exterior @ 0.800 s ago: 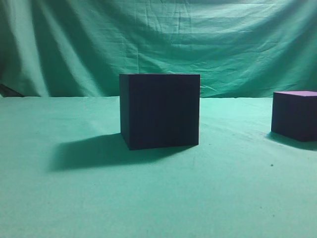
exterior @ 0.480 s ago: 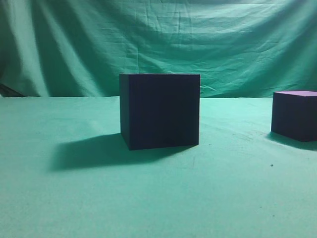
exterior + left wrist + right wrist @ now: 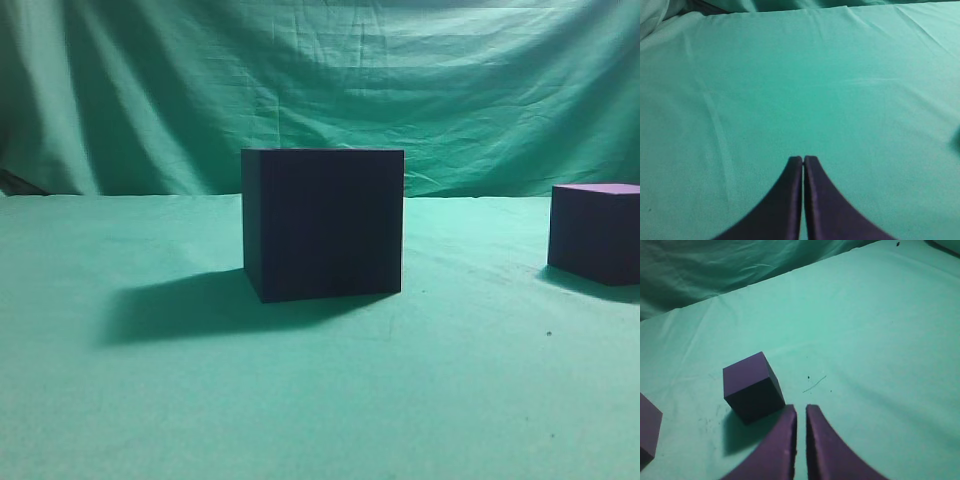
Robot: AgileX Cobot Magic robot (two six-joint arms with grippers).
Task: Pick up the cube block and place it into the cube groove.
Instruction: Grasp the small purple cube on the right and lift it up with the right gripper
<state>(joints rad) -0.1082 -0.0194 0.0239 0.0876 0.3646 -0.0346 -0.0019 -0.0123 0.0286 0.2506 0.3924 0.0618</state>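
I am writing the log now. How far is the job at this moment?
Nothing looks done: the cube block sits on the cloth, apart from the cube groove. In hand: the right gripper, nearly shut, hovers beside the block. The left gripper is shut and empty. Grasping and placing are left.

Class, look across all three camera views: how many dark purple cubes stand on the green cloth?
2. The larger cube groove stands mid-table; the smaller cube block sits at the exterior view's right edge, just ahead of the right gripper. Others may lie outside view.
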